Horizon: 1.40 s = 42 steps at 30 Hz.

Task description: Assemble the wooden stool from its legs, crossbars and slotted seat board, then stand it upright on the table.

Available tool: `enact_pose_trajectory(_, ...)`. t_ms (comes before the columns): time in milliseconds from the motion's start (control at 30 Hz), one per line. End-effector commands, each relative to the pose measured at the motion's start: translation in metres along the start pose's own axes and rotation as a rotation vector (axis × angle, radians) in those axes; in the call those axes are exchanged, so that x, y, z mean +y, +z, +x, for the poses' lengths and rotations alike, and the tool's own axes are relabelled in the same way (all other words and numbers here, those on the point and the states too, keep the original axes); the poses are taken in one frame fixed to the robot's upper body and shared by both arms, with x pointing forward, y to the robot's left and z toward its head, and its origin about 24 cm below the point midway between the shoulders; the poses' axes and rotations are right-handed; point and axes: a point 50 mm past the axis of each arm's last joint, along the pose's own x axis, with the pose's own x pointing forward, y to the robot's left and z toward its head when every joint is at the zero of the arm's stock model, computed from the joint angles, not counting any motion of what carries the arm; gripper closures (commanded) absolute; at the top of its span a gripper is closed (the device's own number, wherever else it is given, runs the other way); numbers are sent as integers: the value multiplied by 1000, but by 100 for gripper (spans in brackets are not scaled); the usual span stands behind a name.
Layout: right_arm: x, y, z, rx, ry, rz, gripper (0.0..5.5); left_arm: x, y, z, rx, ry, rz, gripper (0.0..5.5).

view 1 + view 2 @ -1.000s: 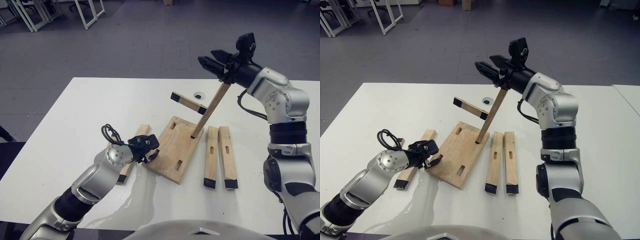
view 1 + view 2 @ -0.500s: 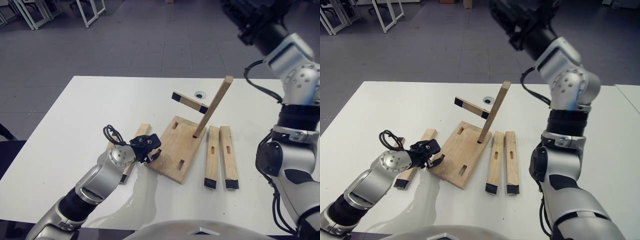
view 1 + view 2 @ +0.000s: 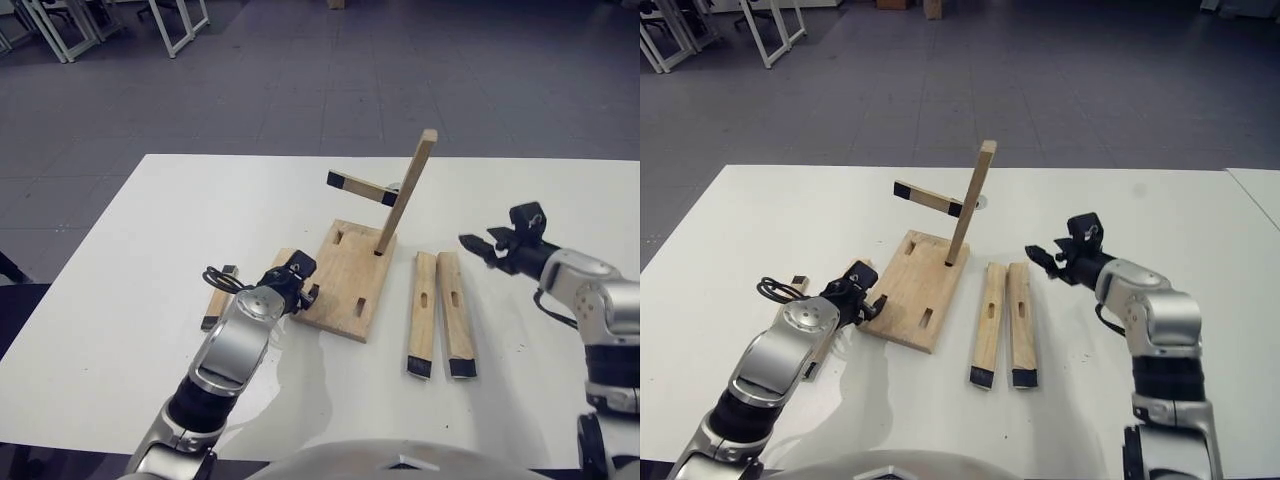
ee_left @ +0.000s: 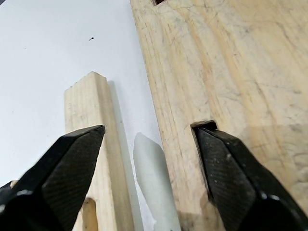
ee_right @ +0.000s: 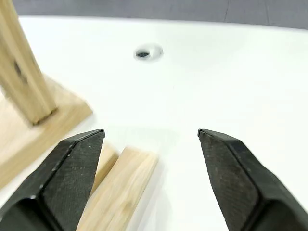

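The slotted seat board (image 3: 350, 285) lies flat at mid-table. One leg (image 3: 405, 190) stands tilted in its far slot, with a black-tipped crossbar (image 3: 358, 186) sticking out of it to the left. Two slotted legs (image 3: 422, 312) (image 3: 456, 312) lie side by side right of the board. My right gripper (image 3: 476, 246) hovers open just right of them, holding nothing; its wrist view shows the standing leg (image 5: 23, 84) and a lying leg (image 5: 120, 192). My left gripper (image 4: 148, 131) is open at the board's near-left edge (image 4: 231, 72), astride the gap to another lying leg (image 4: 91, 144).
A short black-tipped wooden piece (image 3: 214, 306) lies left of my left arm. A small round hole (image 5: 148, 52) sits in the white table (image 3: 130, 260) behind the board. The table's left and far right stretches are bare.
My right gripper moved away from the standing leg, swung up, then came down to the right beside the two lying legs. The board turned slightly and the leg stands steeper. The left arm shifted by the board's edge.
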Motion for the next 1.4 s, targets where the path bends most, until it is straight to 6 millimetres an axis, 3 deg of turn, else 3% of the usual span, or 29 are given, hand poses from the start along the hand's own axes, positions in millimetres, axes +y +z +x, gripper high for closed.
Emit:
enact_pose_trajectory(33,18,-12,-14,34,38,0,192,1,0,16,43,58,-56,197)
enact_pose_trajectory(200,43,-38,-40,172,95,-37,192,-1,20,22,-22,66,-117,197)
enact_pose_trajectory(433,54,-46,-54,304,198,-146,192,3,24,16,-51,67,-173,197)
enact_pose_trajectory(767,44,-62,-56,444,147,-328,192,24,39,-1,-163,154,-238,197)
enact_pose_trajectory(933,20,-46,-44,373,32,-420,192,30,41,-3,-179,170,-230,197)
enact_pose_trajectory(1033,9,-40,-31,284,-15,-377,192,27,44,-1,-190,155,-222,197)
enact_pose_trajectory(1133,4,-54,-28,286,-35,-330,192,26,44,-1,-193,146,-216,197)
enact_pose_trajectory(1400,22,-77,-52,275,-22,-211,192,25,39,-2,-183,147,-219,197)
